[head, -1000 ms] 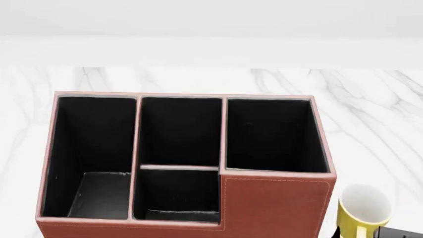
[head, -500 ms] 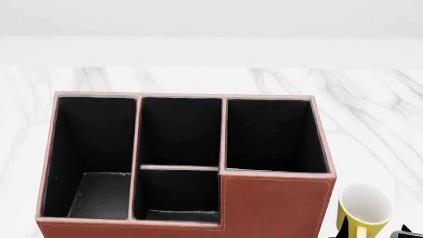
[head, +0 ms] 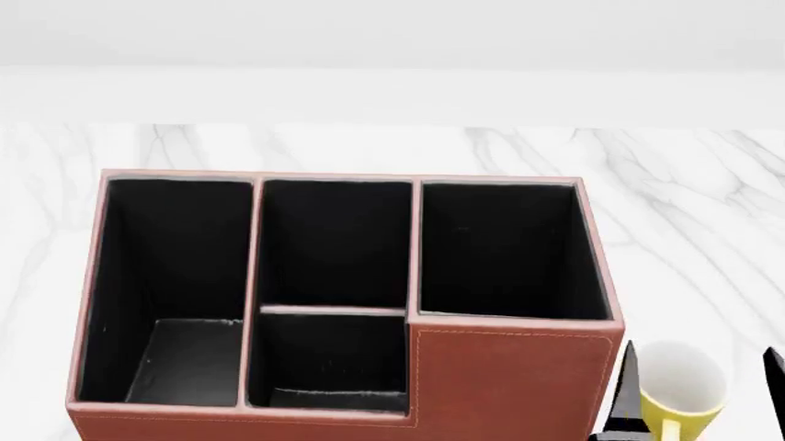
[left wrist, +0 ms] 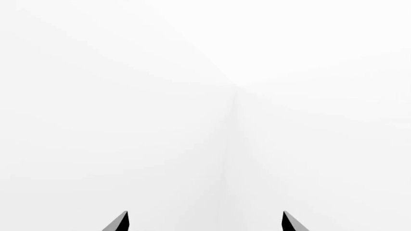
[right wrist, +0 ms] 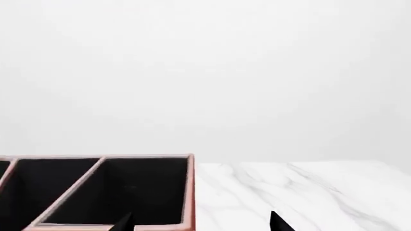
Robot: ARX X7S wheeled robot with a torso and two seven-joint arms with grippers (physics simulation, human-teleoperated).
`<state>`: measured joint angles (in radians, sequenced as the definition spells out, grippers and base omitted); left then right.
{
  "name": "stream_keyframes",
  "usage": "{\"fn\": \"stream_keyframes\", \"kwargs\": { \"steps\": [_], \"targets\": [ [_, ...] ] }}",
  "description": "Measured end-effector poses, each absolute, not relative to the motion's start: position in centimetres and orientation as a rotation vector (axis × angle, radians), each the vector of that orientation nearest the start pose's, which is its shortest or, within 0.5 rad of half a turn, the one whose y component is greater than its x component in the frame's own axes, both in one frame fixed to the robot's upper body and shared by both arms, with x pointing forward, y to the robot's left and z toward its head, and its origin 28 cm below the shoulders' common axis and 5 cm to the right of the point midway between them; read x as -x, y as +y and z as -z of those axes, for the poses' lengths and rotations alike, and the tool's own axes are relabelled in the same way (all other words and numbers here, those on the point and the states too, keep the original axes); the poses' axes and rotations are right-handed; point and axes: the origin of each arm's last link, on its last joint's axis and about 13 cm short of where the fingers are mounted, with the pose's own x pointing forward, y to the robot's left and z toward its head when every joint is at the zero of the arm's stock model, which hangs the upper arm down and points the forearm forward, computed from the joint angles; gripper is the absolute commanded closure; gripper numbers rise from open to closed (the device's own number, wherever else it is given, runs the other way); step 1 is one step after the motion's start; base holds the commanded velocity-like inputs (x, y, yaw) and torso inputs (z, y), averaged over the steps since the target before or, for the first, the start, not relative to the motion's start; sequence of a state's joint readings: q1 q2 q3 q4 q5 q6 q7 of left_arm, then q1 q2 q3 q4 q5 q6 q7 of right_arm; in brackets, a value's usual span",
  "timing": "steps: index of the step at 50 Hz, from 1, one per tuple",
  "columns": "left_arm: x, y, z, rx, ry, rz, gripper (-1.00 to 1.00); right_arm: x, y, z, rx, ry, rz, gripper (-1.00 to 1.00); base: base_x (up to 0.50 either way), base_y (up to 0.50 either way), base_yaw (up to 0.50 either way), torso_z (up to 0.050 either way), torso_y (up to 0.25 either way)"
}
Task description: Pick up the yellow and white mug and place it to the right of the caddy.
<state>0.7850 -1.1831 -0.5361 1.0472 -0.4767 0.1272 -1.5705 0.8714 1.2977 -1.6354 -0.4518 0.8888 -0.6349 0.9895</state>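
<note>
The yellow and white mug [head: 674, 393] stands upright on the marble table, just right of the caddy's front right corner, its handle towards me. The caddy [head: 509, 381] is a large reddish-brown box with black-lined compartments in the middle of the head view; its right end also shows in the right wrist view as the caddy [right wrist: 191, 192]. My right gripper [head: 699, 386] is open, one black finger on each side of the mug, not touching it. The right gripper [right wrist: 200, 220] shows only its two spread tips. My left gripper [left wrist: 205, 220] is open, facing blank white.
The white marble table [head: 687, 184] runs behind and to the right of the caddy, up to a pale wall. Its surface [right wrist: 289, 187] shows beside the caddy in the right wrist view. The left arm is out of the head view.
The right gripper's fingers have come up into the head view on both sides of the mug, where only a dark edge showed at the bottom corner before. Mug and caddy have not moved.
</note>
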Motion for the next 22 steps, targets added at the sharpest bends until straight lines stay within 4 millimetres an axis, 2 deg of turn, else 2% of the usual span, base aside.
{"fn": "stream_keyframes", "kwargs": {
  "steps": [22],
  "targets": [
    [-10.5, 28.3, -22.3, -0.079, -0.760, -0.733, -1.00, -11.9, -15.8, -20.0, 0.015, -0.394, -0.087, -1.00, 0.00, 0.00, 0.00, 0.000, 0.000]
  ]
}}
